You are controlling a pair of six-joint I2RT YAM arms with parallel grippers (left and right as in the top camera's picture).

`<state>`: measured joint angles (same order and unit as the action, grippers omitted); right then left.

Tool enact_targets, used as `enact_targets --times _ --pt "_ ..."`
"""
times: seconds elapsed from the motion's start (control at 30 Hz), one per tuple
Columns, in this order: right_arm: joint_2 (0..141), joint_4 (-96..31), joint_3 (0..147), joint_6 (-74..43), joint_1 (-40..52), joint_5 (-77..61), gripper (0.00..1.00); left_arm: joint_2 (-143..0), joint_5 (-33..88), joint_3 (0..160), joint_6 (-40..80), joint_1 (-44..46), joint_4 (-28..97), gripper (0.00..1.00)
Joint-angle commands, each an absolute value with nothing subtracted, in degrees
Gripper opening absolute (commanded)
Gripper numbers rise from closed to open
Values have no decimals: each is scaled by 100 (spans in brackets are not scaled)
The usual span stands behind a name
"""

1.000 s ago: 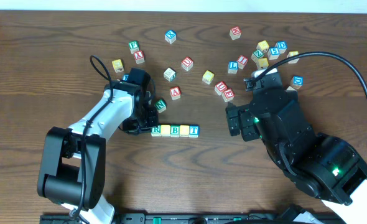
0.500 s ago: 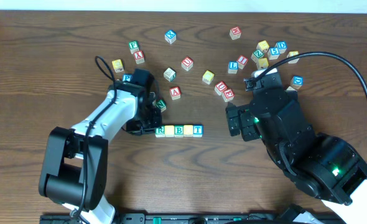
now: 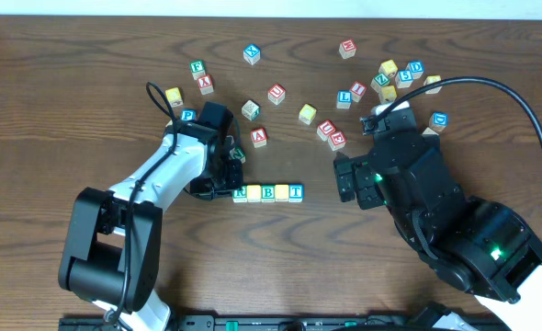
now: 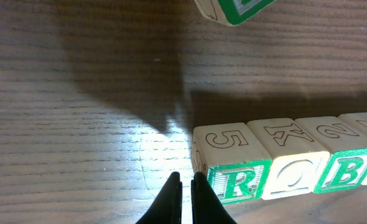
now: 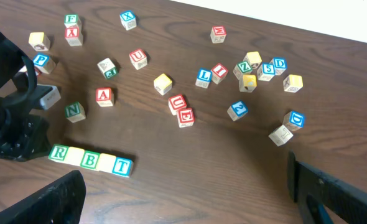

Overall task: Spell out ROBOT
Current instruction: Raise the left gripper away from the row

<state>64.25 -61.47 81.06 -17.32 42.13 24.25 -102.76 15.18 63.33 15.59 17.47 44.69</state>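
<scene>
Your left claw [image 4: 185,186] was clenched shut with nothing in it. Its tips sat low on the worktop [image 3: 87,110], just beside the left side of the R cube [image 4: 233,163]. I could not tell if they touched it.

The R cube was the left end of a row. After it came a yellow cube [image 3: 254,193], the B cube [image 3: 268,192], a second yellow cube [image 3: 282,192] and the T cube [image 3: 295,191]. They sat side by side, so I think the word was about done.

Here is what could have gone wrong. If you pushed more, and not right in the middle, the R cube could have turned and the row could have bent or come apart. If you pulled the claw away crooked, a tip could have dragged the R cube out of line. The green N cube [image 3: 238,155] lay close behind that claw, so a swing back could have knocked it into the row. The red A cube [image 3: 259,137] was farther off.

Your right claw [image 3: 343,177] was spread wide and held nothing. It was well apart from the T cube, so it was only a danger if you moved it in.
</scene>
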Motion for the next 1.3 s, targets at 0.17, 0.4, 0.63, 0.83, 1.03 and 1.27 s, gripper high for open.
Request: enact_targets --times 0.17,0.4,0.63,0.83,1.03,1.27 --pt "6407 -6149 8206 -1664 4209 2493 99 -10337 939 6322 1640 1734 4611 7" --pt "6407 -6152 8206 -1662 4209 2495 99 -10328 738 6324 1636 1439 4703 8" --pt "6407 -6176 8206 -1660 4209 2497 99 -10158 681 6442 1590 974 4810 8" --pt "6407 -6195 8206 -1660 4209 2541 99 -9347 681 6486 1225 755 4901 28" --pt "6407 -6198 8206 -1662 4209 2539 99 -7950 683 6486 1100 757 5019 65" --pt "6407 -6200 8206 -1662 4209 2536 99 -6407 687 6486 1127 757 5148 94"
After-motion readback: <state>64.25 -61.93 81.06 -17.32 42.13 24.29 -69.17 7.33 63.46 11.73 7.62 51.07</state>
